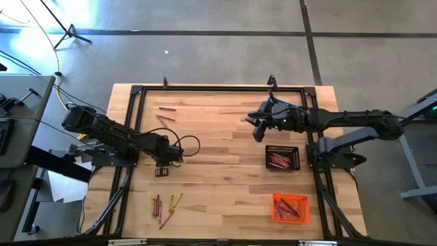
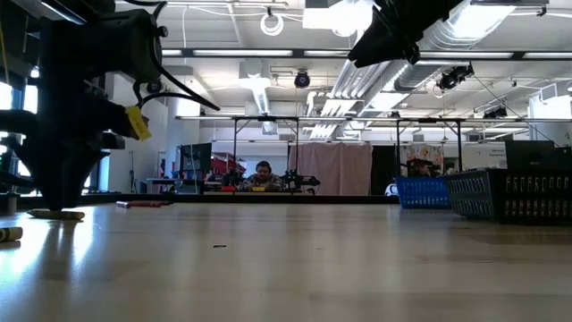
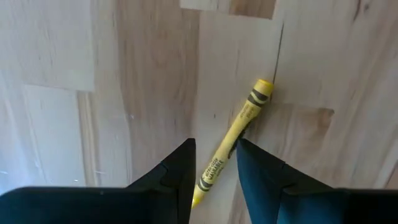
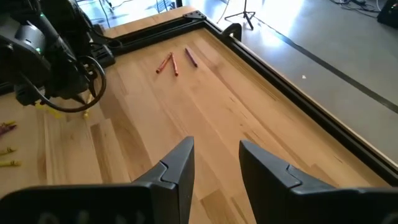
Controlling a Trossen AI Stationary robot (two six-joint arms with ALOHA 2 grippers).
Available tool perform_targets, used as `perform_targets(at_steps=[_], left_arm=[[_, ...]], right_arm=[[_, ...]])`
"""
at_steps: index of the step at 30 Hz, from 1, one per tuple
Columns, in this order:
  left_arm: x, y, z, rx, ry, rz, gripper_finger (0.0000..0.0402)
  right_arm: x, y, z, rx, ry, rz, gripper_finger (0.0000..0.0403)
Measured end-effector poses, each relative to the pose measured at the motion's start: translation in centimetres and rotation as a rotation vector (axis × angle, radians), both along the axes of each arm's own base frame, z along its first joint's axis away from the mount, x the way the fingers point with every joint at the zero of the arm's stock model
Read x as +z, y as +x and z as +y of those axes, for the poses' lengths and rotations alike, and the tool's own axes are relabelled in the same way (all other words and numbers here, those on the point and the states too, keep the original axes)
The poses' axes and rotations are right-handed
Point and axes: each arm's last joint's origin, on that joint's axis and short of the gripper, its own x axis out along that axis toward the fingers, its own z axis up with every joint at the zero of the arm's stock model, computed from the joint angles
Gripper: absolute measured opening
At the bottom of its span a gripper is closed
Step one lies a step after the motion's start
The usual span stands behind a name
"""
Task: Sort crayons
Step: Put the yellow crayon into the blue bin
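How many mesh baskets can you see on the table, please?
3: a black basket by the right arm's base, an orange basket nearer the front edge, and a blue basket, seen best in the low view.

We see a yellow wax crayon [image 3: 231, 138] with a paper wrap lying flat on the wood, slanted. A small bunch of yellow, pink and purple crayons [image 1: 166, 204] lies loose near the table's front edge. Three more thin crayons [image 4: 175, 61], two red and one purple, lie near the far edge. Red ones [image 1: 280, 160] fill one basket, and more [image 1: 289, 207] lie in another.
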Motion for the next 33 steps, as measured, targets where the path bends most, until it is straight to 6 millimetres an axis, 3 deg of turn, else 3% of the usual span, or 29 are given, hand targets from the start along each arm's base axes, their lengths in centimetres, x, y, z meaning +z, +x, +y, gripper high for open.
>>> perform_targets(at_steps=[12,20,24,28,33], left_arm=[[-0.1,0.0,-0.1,-0.017,-0.041,-0.003,0.0103],[-2.1,-0.9,0.2,0.025,-0.037,-0.069,0.0101],[-1.8,-0.6,0.6,0.057,-0.017,-0.091,0.0071],[-1.0,0.3,0.8,0.049,-0.019,-0.113,0.0014],[0.7,2.8,1.4,0.070,0.009,-0.286,0.0007]], right_arm=[[0.0,0.0,0.0,0.032,0.019,0.000,0.0113],[-0.2,0.0,0.2,0.058,0.102,-0.001,0.0113],[-0.2,-0.1,0.4,0.095,0.174,-0.016,0.0113],[0.0,-0.4,0.6,0.116,0.206,-0.024,0.0113],[0.3,-1.2,0.6,0.113,0.209,-0.006,0.0113]])
